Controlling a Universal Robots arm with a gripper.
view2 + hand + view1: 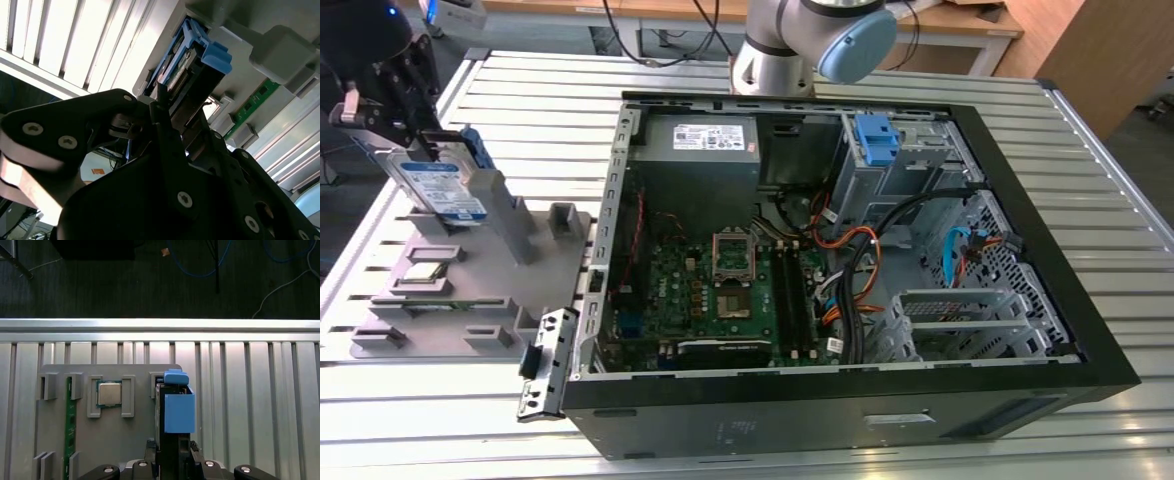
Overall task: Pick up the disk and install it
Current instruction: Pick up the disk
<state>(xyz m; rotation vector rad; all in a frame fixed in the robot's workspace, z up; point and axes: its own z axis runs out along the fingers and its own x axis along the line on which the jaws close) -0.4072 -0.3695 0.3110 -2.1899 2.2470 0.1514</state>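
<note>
The disk is seen standing on edge, slightly tilted, at a far corner of the grey fixture plate. The plate is laid by the edge of the slatted table at the exterior view's left. The disk's upper end is not yet clamped by the gripper, whose fingers are closing on it from both sides. The disk sits in its slot.

The pick-up is judged begun. Installation is not yet done: the disk is well apart from the open computer case, where a drive bay with a blue bracket is found at a far corner.

The case is given by the exterior view alone. In the first wrist view a processor and a memory stick are shown seated on the plate beside the disk.
</note>
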